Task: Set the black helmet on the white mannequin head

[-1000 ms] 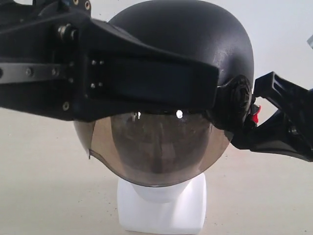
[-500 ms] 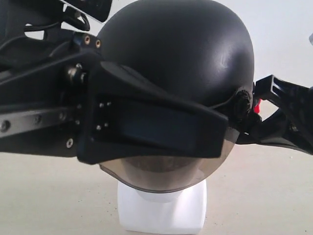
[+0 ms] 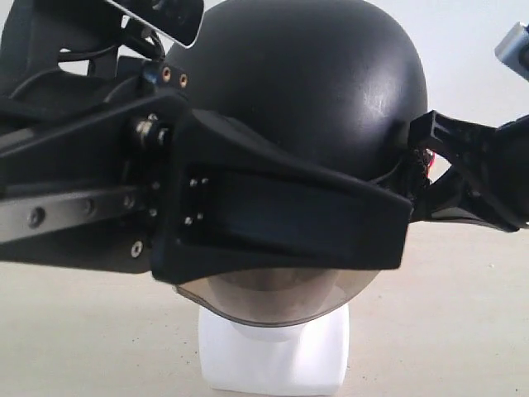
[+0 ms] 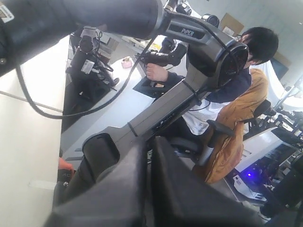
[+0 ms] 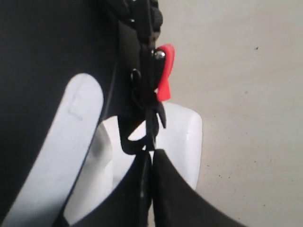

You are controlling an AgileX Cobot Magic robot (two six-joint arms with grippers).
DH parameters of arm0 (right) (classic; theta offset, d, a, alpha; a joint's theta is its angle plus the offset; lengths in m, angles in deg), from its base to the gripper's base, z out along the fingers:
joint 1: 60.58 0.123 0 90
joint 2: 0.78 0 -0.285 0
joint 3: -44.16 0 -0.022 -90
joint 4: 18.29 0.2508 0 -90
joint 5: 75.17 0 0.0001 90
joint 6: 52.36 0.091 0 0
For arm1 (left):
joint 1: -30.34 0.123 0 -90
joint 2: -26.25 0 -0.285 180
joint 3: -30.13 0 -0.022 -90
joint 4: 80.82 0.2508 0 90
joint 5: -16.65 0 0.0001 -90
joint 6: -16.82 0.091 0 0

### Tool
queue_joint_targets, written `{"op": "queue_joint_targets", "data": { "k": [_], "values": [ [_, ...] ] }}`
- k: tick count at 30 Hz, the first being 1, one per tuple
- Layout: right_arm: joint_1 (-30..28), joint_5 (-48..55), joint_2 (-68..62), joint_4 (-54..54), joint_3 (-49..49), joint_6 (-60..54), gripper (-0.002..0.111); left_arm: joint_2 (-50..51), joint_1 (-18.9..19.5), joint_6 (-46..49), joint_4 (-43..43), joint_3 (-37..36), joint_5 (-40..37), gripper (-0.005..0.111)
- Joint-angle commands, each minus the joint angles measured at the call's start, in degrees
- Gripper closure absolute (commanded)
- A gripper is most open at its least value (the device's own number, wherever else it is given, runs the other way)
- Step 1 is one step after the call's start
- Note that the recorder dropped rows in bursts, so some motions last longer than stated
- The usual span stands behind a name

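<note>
The black helmet (image 3: pixel 331 91) sits over the white mannequin head (image 3: pixel 273 360); only the head's chin and blocky neck base show below the smoky visor (image 3: pixel 273 299). My left gripper (image 3: pixel 400 236) crosses in front of the helmet and hides most of the visor. In the left wrist view, that left gripper (image 4: pixel 149 142) is shut with nothing seen between its fingers. At the helmet's right side my right gripper (image 3: pixel 420 175) is shut on the black strap (image 5: pixel 150 127) just below the red buckle (image 5: pixel 164 71); in its own wrist view, the right gripper (image 5: pixel 151 152) hangs beside the white neck base (image 5: pixel 184 137).
The head stands on a beige table (image 3: pixel 446 331) before a pale wall (image 3: pixel 471 50). The left wrist view looks past the right arm (image 4: pixel 203 52) at a seated person (image 4: pixel 251 52) and desks with other equipment.
The helmet has settled lower over the head. My left gripper has slid down and right across the visor. The right gripper has risen slightly beside the helmet.
</note>
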Motion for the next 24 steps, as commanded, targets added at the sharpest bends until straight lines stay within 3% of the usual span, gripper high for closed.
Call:
{"op": "queue_joint_targets", "data": {
  "k": [1, 6, 24],
  "values": [
    [-0.9, -2.0, -0.5, -7.8, 1.9, 2.0, 0.108, 2.6, 0.7, -0.1, -0.9, -0.9, 12.9, 0.102],
    [-6.8, -0.3, -0.5, -4.9, 2.0, -1.9, 0.108, 2.6, 0.7, 0.8, -1.4, -0.9, 13.9, 0.102],
    [-8.6, -2.7, -5.6, -0.2, 4.1, -8.8, 0.108, 2.9, 0.7, 0.9, -1.8, 0.3, 15.5, 0.102]
  ]
}}
